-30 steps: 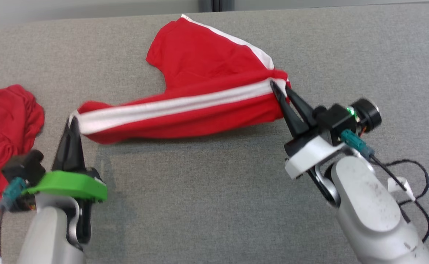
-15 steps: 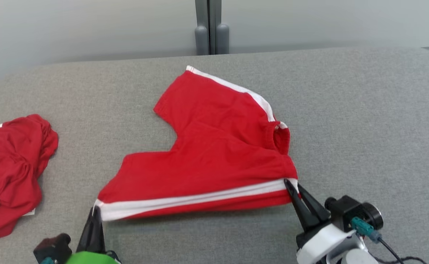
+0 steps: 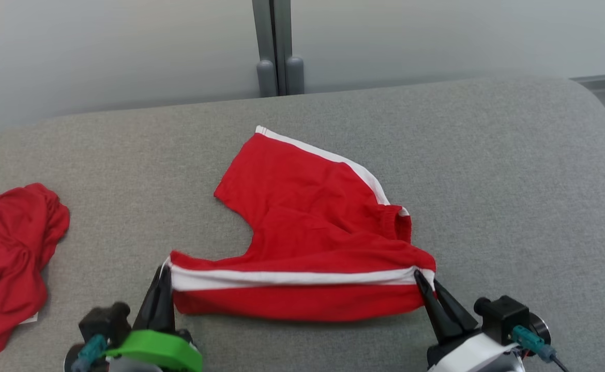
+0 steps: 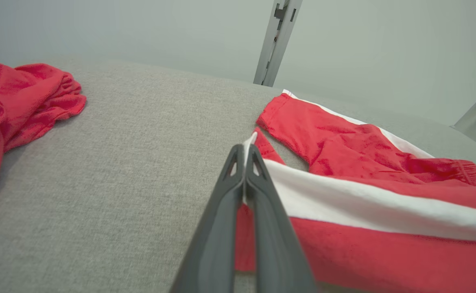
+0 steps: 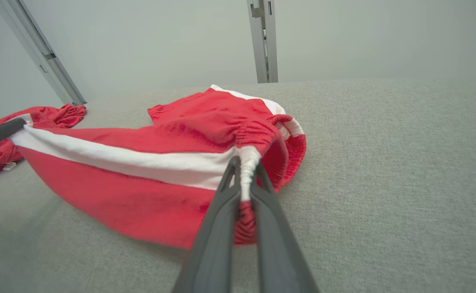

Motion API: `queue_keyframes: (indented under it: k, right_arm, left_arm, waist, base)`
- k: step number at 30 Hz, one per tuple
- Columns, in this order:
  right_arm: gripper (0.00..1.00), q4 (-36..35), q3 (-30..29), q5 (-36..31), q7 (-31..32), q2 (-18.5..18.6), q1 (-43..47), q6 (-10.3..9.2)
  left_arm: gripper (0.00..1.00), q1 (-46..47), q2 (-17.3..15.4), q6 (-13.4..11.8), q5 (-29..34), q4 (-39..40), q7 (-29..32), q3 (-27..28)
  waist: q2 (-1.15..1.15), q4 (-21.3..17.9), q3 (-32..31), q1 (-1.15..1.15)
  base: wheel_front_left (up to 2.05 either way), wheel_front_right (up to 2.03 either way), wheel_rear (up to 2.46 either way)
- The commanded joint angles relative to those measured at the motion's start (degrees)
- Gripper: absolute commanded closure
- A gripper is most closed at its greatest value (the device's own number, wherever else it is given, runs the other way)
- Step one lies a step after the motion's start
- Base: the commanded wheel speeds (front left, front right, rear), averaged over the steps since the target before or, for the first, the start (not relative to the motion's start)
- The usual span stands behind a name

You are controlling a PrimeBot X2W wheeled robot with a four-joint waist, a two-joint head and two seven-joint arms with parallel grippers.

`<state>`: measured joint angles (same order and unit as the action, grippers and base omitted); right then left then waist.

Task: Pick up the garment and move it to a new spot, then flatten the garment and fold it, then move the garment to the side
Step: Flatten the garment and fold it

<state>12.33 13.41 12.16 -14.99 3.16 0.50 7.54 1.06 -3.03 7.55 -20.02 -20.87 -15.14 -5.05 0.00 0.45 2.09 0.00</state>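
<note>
Head view: the red garment (image 3: 313,232) lies mid-desk (image 3: 488,170), its near striped edge strung between both arms. The left end effector (image 3: 165,269) is clamped on the white hem corner, plain in the left wrist view. The right end effector (image 3: 418,275) is clamped on the gathered waistband, which its own wrist view shows. A second red cloth (image 3: 8,258) lies far left, its white tag (image 3: 29,319) unreadable.
</note>
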Motion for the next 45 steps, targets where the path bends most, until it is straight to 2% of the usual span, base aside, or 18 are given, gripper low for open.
queue_keyframes:
  k: [1,12,25,33,41,42,43,44,45]
  right_arm:
    - [1.00,-0.28,-0.43,0.86,-0.28,0.03,-1.71,-0.10]
    - [1.00,-1.78,0.71,11.75,-0.28,-0.16,-13.31,-0.09]
    - [1.00,-3.15,2.87,17.25,-0.28,-0.18,-21.09,-0.09]
    - [1.00,-4.53,3.80,18.85,-0.29,-0.18,-22.39,-0.09]
    - [1.00,-5.56,4.65,19.72,-0.28,-0.17,-22.35,-0.09]
    - [0.76,-5.54,4.74,19.70,-0.29,-0.16,-22.35,-0.09]
    - [0.56,-5.54,4.70,19.47,-0.29,-0.16,-22.36,-0.09]
    - [0.00,-5.63,4.59,18.99,-0.29,-0.17,-22.38,-0.09]
    - [0.00,-5.69,4.37,18.80,-0.28,-0.16,-22.29,-0.09]
  left_arm:
    - [1.00,3.27,-0.90,-0.12,0.63,0.11,0.02,-0.75]
    - [1.00,24.52,-7.01,-0.12,-1.01,-3.88,0.03,-9.05]
    - [1.00,41.21,-11.97,-0.12,-0.74,-10.70,0.02,-15.34]
    - [1.00,48.43,-14.35,-0.12,1.67,-16.68,0.03,-15.39]
    - [1.00,51.42,-14.63,-0.12,4.20,-21.74,0.03,-14.25]
    - [0.78,51.57,-14.42,-0.12,4.22,-21.95,0.03,-14.07]
    - [0.52,51.63,-14.16,-0.12,4.07,-21.88,0.03,-13.98]
    - [0.00,51.53,-13.93,-0.12,3.77,-21.66,0.03,-14.04]
    - [0.00,51.45,-13.81,-0.12,3.68,-21.07,0.03,-13.80]
  waist:
    - [0.00,-1.02,2.66,0.00]
    - [0.00,-5.51,15.11,0.00]
    - [0.00,-9.77,24.50,0.00]
    - [0.00,-11.61,27.23,0.00]
    - [0.00,-12.42,28.64,0.00]
    - [0.00,-12.43,28.64,0.00]
    - [0.00,-12.40,28.64,0.00]
    - [0.00,-12.33,28.61,0.00]
    - [0.00,-12.23,28.54,0.00]
  base:
    - [0.00,0.00,0.00]
    - [0.00,0.00,0.00]
    - [0.00,0.00,0.00]
    - [0.00,0.00,0.00]
    - [0.00,0.00,0.00]
    - [0.00,0.00,0.00]
    - [0.00,0.00,0.00]
    - [0.00,0.00,0.00]
    - [0.00,0.00,0.00]
